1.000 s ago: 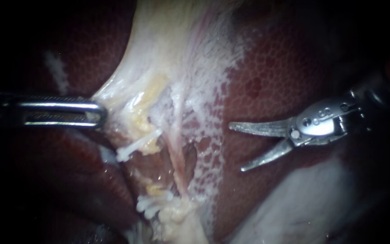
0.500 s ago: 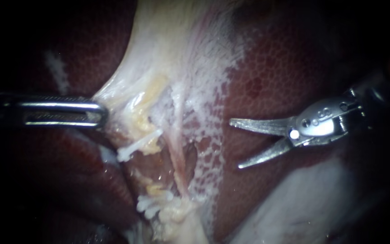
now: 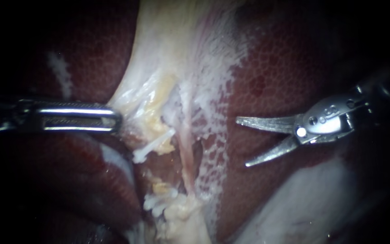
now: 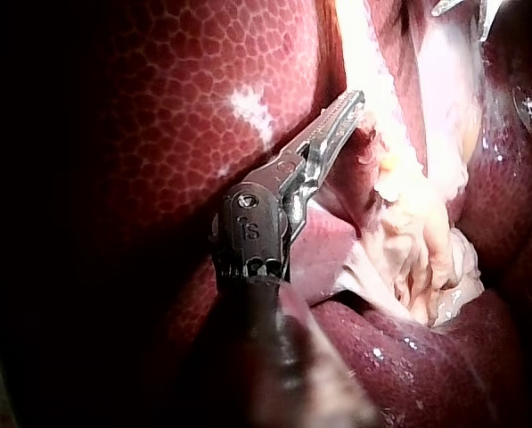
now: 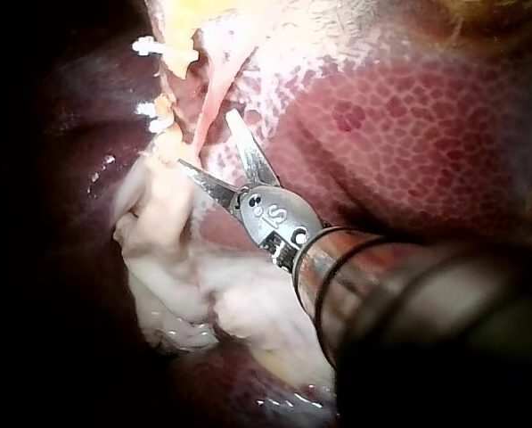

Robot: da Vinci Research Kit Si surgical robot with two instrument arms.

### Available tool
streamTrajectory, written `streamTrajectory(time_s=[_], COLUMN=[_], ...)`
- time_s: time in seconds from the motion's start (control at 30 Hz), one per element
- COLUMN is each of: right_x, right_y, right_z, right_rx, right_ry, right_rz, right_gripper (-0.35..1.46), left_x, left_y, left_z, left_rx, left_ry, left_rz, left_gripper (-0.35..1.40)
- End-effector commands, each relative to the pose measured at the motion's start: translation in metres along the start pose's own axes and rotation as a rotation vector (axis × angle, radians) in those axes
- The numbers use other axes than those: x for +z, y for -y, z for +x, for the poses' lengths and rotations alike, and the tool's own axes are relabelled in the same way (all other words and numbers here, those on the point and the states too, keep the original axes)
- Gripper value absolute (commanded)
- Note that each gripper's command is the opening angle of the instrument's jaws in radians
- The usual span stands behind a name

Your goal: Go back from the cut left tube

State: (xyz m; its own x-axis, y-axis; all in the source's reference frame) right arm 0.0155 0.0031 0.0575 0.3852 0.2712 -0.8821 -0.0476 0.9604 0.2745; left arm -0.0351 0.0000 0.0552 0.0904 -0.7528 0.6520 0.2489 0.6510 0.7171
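Right instrument point(image 3: 241, 143) hangs over the liver point(image 3: 276, 68) — blades spread, holding nothing, well apart from the clips point(image 3: 153, 145). Left instrument point(image 3: 115, 120) pinches the pale tissue point(image 3: 136, 96) — jaws closed on its edge.

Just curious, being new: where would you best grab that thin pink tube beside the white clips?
Probably mid-length on the thin pink tube, from the endoscope view's right: it stands upright, clear of the white clips, facing the right instrument, jaws open.
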Motion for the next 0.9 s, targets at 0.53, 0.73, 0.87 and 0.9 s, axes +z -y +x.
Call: streamTrajectory(time_s=[0.53, 0.73, 0.87, 0.9], right_x=[-0.0001, -0.0002, -0.0002, -0.0002], right_y=[-0.0004, -0.0006, -0.0006, -0.0006], right_z=[-0.0001, -0.0001, -0.0001, -0.0001], right_rx=[-0.018, -0.017, -0.017, -0.016], right_ry=[0.002, 0.002, 0.002, 0.002], right_rz=[-0.001, -0.001, -0.001, -0.001], right_gripper=[1.43, 1.43, 1.43, 1.43], left_x=[0.0036, 0.0036, 0.0036, 0.0036], left_y=[0.0002, 0.0003, 0.0003, 0.0003], left_z=[0.0025, 0.0025, 0.0025, 0.0025], left_rx=[-0.012, -0.012, -0.012, -0.012], left_ry=[-0.035, -0.038, -0.038, -0.038], left_rz=[0.029, 0.029, 0.029, 0.029], left_gripper=[-0.35, -0.35, -0.35, -0.35])
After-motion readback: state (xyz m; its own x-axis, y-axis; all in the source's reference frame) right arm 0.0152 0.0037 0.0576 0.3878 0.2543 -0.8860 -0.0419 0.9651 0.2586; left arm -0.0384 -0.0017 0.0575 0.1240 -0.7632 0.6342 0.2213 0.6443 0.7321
